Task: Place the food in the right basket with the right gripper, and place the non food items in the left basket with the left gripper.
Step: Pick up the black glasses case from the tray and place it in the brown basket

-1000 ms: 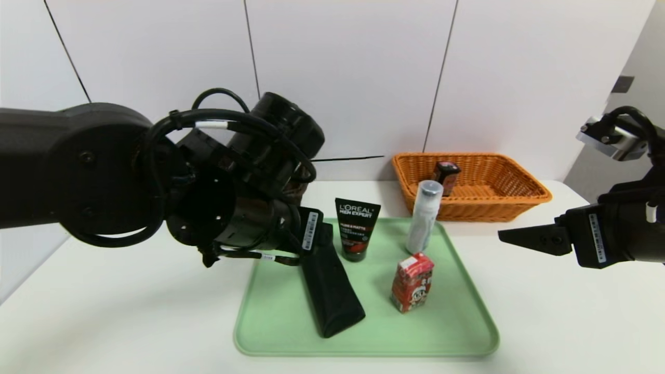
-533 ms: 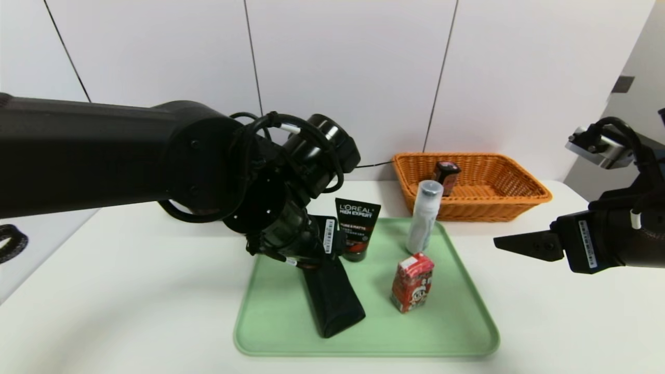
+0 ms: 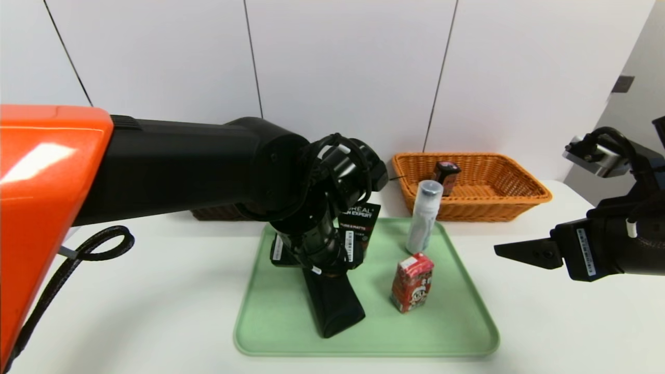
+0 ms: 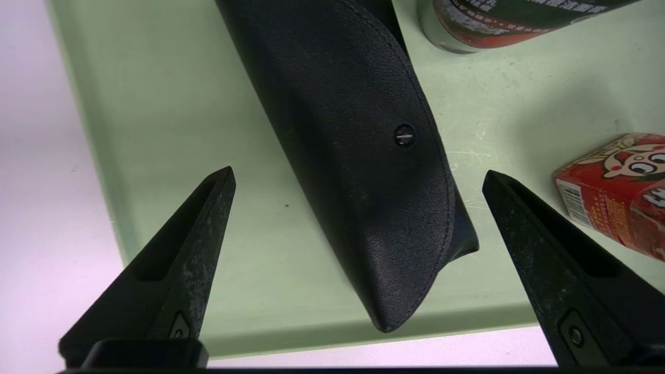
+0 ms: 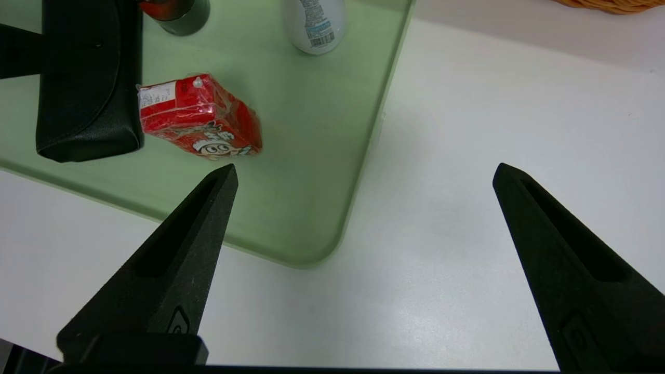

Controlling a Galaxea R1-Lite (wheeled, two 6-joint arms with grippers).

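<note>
The long black soft pouch (image 4: pixel 358 156) has a finely grained, matt, leather-like skin with a stitched seam along its flap and one small shiny stud. It lies on the pale green tray (image 3: pixel 457 332), smooth matt plastic with faint scuffs near the pouch. The red drink carton with a cartoon face (image 5: pixel 200 119) is printed card under thin, glossy, crinkled film. The slim white bottle with grey cap (image 3: pixel 423 221) looks like smooth, slightly satin plastic. The black tube with a red base (image 3: pixel 363 218) has a glossy printed surface. The rectangular orange basket (image 3: pixel 519 200) is rough woven wicker. The white counter (image 5: pixel 467 182) is smooth, with a soft sheen. The left pincer (image 4: pixel 358 176) has matt black plastic fingers, worn greyish on their inner faces.
</note>
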